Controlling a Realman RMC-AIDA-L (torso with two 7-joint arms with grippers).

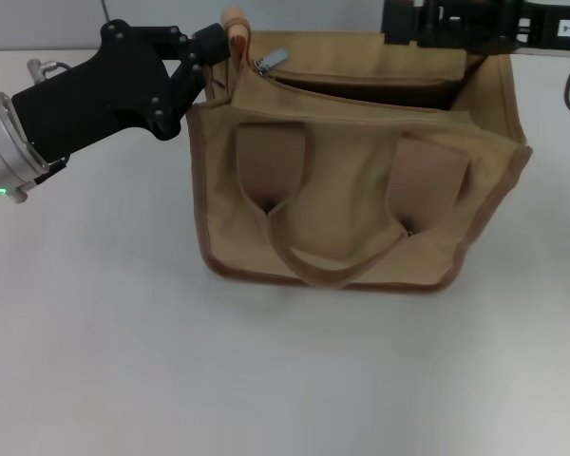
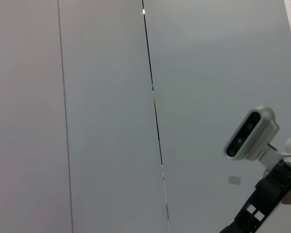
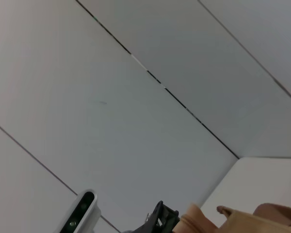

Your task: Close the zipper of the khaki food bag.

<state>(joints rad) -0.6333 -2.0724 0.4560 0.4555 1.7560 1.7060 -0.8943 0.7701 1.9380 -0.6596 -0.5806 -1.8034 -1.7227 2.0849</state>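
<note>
Nearest to my camera is the white tabletop (image 1: 266,380), and on it stands the khaki food bag (image 1: 361,180), one handle lying on the front side. My left arm reaches in low and almost level from the side, and the left pincer (image 1: 230,43) is clamped on a tan tab at the bag's top corner. Just beside this pincer I see the zipper (image 1: 271,61) with its silver pull; beyond it the top is open. My right pincer (image 1: 456,24) is at the bag's far corner; I cannot tell its state.
</note>
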